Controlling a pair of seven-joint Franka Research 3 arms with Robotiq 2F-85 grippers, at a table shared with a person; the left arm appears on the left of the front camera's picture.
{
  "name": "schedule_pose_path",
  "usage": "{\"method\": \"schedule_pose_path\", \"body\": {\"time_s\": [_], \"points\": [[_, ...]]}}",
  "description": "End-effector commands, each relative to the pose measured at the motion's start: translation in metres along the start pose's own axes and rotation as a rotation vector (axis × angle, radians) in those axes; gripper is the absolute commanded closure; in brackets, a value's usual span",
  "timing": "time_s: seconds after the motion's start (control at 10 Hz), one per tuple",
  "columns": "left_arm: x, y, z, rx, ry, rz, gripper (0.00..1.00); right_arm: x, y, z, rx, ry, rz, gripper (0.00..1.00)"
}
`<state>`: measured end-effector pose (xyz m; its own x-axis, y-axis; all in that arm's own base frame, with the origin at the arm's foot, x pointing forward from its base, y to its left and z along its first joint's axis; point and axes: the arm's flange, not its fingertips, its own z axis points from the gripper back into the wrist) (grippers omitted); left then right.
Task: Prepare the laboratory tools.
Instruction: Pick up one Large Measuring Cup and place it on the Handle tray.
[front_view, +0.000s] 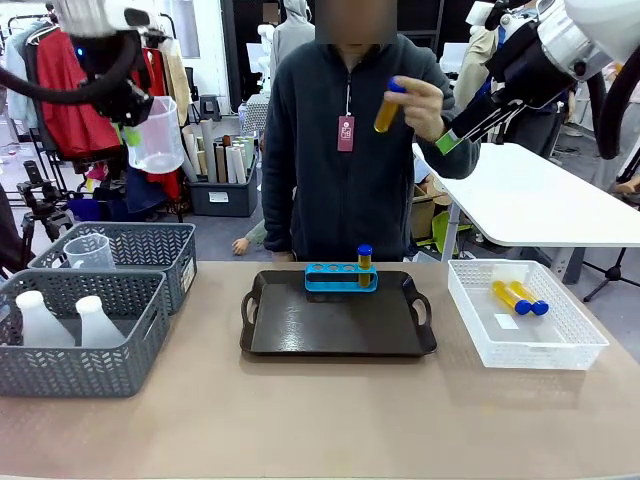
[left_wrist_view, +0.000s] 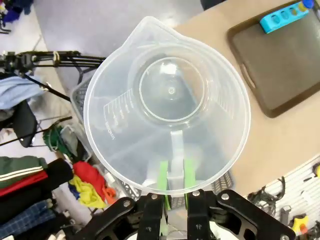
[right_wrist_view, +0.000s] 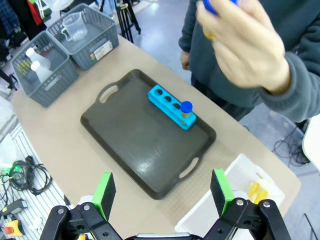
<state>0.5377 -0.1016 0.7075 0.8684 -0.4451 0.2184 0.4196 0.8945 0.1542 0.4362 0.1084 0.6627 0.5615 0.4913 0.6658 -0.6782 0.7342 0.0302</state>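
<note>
Left pincer (left_wrist_view: 173, 172) is clamped narrow on the handle of the clear beaker (left_wrist_view: 170, 100). It holds the beaker high at the far left, above the grey baskets (front_view: 80, 350). Left wrist view looks straight into the mouth. So the mouth faces the wrist, the base faces down and away, and the long axis is near upright. The spout points away from the pincer.

Key relation: the dark tray (front_view: 330, 330) sits mid-surface, to the right of and well below the beaker. Likely next step is carry right, lower, and set it base-down. The left arm is nearer for that.

- Blue rack (front_view: 335, 275) lies along the tray's far edge, long axis left-right. One blue-capped tube (front_view: 365, 258) stands upright in its rightmost hole and the other holes are free.
- The person's hand (front_view: 425, 105) holds another test tube (front_view: 388, 108) up at far centre-right. It is tilted, cap up.
- Right pincer (right_wrist_view: 162, 190) is wide and holding nothing, raised just right of that hand. It is the nearer arm if a handover comes.
- Two more tubes (front_view: 520, 297) lie flat in the white mesh basket (front_view: 580, 350) at right.
- Two flasks (front_view: 40, 320) stand in the near grey basket.
</note>
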Motion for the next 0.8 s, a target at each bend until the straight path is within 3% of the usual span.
{"method": "schedule_pose_path", "body": {"time_s": [0.0, 0.2, 0.7], "points": [[0.003, -0.003, 0.021, 0.047, -0.001, -0.030, 1.00, 0.000, 0.000, 0.001, 0.003, -0.003, 0.000, 0.00], [0.004, -0.012, 0.044, 0.063, -0.040, -0.036, 1.00, 0.000, 0.000, 0.001, 0.003, -0.003, 0.000, 0.00], [0.002, -0.010, 0.029, 0.034, -0.020, -0.024, 1.00, 0.000, 0.000, 0.001, 0.003, -0.003, 0.000, 0.00]]}}
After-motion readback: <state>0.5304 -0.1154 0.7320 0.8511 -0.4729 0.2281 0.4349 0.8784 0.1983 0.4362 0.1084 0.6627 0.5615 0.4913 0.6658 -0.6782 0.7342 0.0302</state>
